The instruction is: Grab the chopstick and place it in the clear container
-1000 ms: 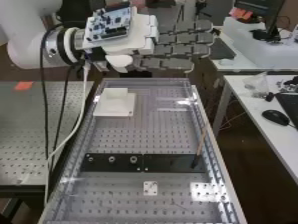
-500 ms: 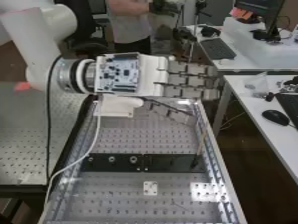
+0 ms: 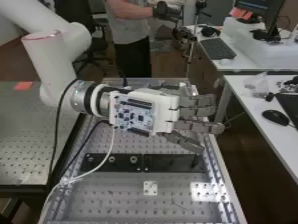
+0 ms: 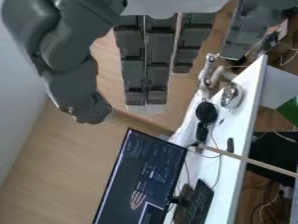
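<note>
In the high view the hand (image 3: 196, 112) is over the bench's right half, its fingers straight and slightly spread, with nothing held. Its lowest digit reaches across the line of the chopstick (image 3: 195, 161), whose dark lower end stands at the right end of the black bar; the upper part is covered by the hand. From the wrist, the hand (image 4: 157, 62) has extended fingers and a thumb apart from them. A thin wooden stick, likely the chopstick (image 4: 256, 163), slants there, apart from the fingers. I cannot tell the clear container from the bench's shiny surface.
The perforated bench (image 3: 106, 195) carries a black bar (image 3: 113, 161) with round fittings and a small white plate (image 3: 150, 188). Cables (image 3: 100, 162) loop from the wrist over the bench's left edge. A white desk (image 3: 256, 112) with a mouse stands at the right.
The hand has come down the high view toward the bench's near end, turning so that its fingers slant slightly. It now covers the white block and much of the chopstick. Its fingers remain straight.
</note>
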Robot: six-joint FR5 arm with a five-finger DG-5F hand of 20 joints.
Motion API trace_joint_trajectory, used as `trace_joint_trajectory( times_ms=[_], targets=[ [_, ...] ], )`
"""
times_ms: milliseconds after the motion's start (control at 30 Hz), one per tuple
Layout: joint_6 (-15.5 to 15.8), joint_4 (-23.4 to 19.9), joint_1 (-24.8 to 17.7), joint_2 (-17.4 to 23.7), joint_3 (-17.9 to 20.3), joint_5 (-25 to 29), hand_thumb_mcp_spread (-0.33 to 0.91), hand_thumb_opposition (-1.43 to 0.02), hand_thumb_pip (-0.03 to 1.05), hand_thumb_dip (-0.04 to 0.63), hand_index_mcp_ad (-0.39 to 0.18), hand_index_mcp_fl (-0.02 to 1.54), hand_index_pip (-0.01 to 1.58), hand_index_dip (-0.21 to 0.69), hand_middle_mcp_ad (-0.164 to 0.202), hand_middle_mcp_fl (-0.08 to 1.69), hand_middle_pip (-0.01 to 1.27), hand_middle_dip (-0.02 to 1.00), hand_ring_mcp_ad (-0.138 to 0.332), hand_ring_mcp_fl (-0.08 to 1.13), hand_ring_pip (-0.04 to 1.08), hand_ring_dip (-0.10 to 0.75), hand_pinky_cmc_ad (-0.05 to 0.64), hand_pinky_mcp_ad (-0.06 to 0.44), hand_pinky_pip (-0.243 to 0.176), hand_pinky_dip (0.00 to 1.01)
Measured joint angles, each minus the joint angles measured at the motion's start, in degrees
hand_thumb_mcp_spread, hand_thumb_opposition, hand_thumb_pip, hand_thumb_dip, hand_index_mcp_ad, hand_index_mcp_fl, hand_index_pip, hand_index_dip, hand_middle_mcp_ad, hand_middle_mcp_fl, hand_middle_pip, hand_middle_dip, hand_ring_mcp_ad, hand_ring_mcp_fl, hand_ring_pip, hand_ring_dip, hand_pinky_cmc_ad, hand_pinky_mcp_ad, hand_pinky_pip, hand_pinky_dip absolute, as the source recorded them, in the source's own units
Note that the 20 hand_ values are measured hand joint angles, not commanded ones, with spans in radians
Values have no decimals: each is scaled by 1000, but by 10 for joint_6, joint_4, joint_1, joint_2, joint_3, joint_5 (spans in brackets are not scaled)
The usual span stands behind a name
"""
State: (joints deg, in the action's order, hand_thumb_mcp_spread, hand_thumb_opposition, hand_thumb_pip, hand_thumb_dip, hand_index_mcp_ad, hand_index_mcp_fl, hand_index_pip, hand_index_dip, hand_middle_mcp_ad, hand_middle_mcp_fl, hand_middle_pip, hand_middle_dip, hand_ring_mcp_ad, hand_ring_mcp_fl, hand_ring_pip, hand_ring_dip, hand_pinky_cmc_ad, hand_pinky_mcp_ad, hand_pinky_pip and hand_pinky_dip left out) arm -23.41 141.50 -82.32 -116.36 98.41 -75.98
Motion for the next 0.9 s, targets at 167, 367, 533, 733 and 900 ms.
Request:
trace_joint_trajectory(
  times_ms=[167,367,533,733,900],
  targets=[
    [-10,3,4,-12,-11,-3,335,-775,820,356,3,538,611,250,24,555,108,632,23,143,86,208,195,250,-89,120],
    [-23,18,8,-34,-34,-11,354,-789,820,356,5,545,623,236,24,606,105,632,23,171,86,206,195,250,-89,120],
    [-41,19,10,-48,-45,-16,354,-799,820,356,-5,508,579,216,24,607,108,634,24,178,84,211,208,248,-86,122],
    [-61,18,13,-63,-52,-19,349,-799,820,356,-10,436,468,215,21,630,106,635,23,213,86,211,199,265,-86,122],
    [-75,14,13,-75,-56,-17,368,-799,820,356,-10,436,456,215,21,632,106,635,23,213,87,208,192,265,-77,124]
  ],
)
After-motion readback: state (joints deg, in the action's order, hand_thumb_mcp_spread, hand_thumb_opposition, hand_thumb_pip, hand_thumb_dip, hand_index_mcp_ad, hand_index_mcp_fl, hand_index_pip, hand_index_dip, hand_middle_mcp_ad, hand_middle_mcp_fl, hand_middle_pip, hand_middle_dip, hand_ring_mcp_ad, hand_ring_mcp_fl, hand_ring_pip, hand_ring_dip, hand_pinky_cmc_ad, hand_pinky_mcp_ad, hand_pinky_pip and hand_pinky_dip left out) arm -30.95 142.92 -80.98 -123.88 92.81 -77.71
